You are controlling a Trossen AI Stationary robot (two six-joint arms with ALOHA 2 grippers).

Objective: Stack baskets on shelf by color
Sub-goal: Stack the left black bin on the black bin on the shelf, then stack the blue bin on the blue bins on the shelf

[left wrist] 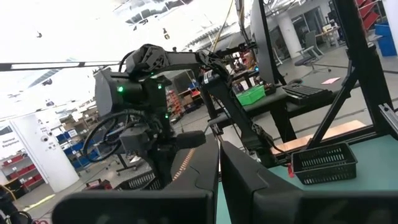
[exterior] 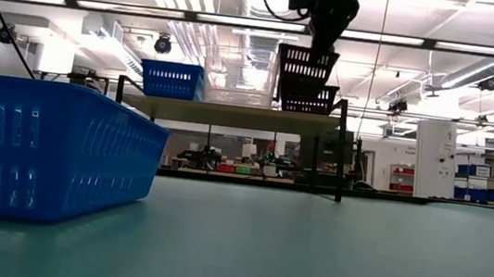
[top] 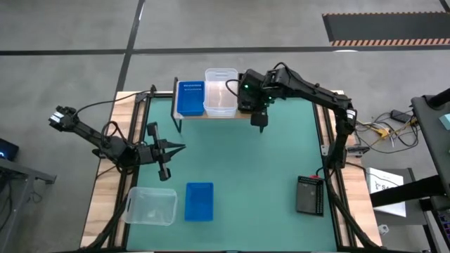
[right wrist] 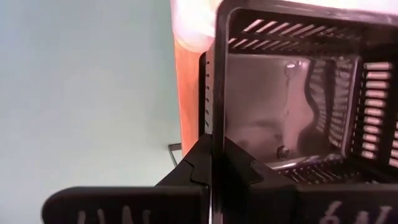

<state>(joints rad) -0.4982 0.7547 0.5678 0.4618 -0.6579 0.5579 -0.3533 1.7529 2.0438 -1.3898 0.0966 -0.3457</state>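
Observation:
The shelf stands at the table's far edge. On it sit a blue basket, a clear basket and a black basket. My right gripper is above the shelf's right end, shut on a second black basket, which hangs just over the first. On the table lie a clear basket, a blue basket and a black basket. My left gripper waits shut and empty over the table's left side. My right gripper pinches the black basket's near side wall at its rim, one finger inside the basket and one outside. The fingers come from above, pointing down. The basket hangs roughly level and open side up, just above the black basket on the shelf.
Bare green tabletop lies between the shelf and the three baskets near the front edge. In the low view the blue basket on the table fills the left foreground. Cables and equipment lie past the table's right edge.

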